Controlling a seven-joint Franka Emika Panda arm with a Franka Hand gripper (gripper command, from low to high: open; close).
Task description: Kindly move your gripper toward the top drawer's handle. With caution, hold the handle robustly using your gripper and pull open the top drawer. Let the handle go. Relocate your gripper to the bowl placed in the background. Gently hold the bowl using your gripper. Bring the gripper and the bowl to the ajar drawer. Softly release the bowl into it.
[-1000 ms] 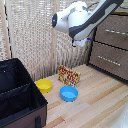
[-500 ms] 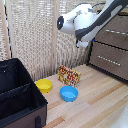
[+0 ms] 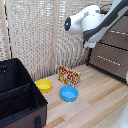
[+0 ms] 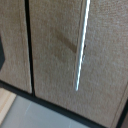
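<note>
In the exterior view my white arm reaches from the upper right, and my gripper (image 3: pixel 90 44) hangs just in front of the brown dresser, level with the top drawer (image 3: pixel 119 36). That drawer looks closed. My fingers are too small and blurred to tell whether they are open. The wrist view shows a flat brown drawer front (image 4: pixel 55 55) close up, with the slim silver handle (image 4: pixel 81 50) running across it; no fingers show there. The yellow bowl (image 3: pixel 44 85) sits on the wooden table top near the curtain, far from my gripper toward the exterior view's left.
A blue bowl (image 3: pixel 69 93) lies beside the yellow one, with a patterned red box (image 3: pixel 69 76) behind it. A large black case (image 3: pixel 17 97) fills the exterior view's lower left. The lower drawer (image 3: pixel 111 61) with its own bar is closed. A beige curtain (image 3: pixel 35 35) hangs behind.
My arm and gripper have moved toward the exterior view's right, closer to the dresser. The bowls, box and case have not moved.
</note>
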